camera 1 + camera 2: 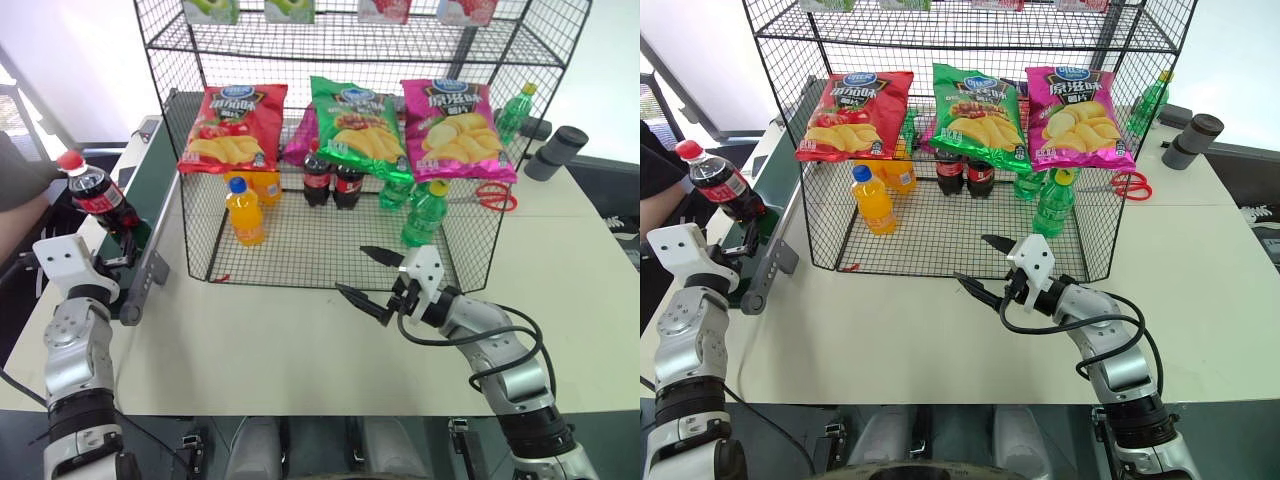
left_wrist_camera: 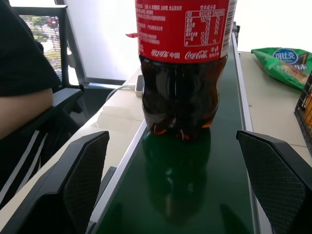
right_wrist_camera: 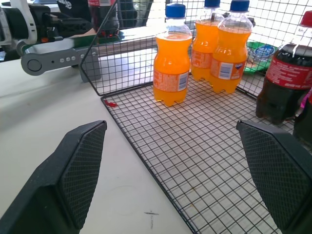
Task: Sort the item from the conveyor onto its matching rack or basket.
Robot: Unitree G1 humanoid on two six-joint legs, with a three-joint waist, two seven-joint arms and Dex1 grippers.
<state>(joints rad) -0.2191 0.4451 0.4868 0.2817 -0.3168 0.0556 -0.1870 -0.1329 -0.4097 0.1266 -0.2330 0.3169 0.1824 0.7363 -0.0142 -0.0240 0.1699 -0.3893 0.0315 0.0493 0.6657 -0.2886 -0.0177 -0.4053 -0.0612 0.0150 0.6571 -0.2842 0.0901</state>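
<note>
label: Coca-Cola script is being shown on the cola bottle (image 2: pixel 183 63) | place: bottle is standing on the conveyor (image 2: pixel 195 195), upper left, just beyond the left claw (image 2: pixel 185 185) | claws: left, right (image 1: pixel 368 275) are being held wide, empty

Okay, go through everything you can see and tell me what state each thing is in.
cola bottle: upright on the conveyor, capped, not gripped
conveyor: carrying the one bottle
left gripper: open, fingers either side of the belt
right gripper: open, empty, above the table
wire rack: stocked with upright bottles, chip bags hanging
</note>
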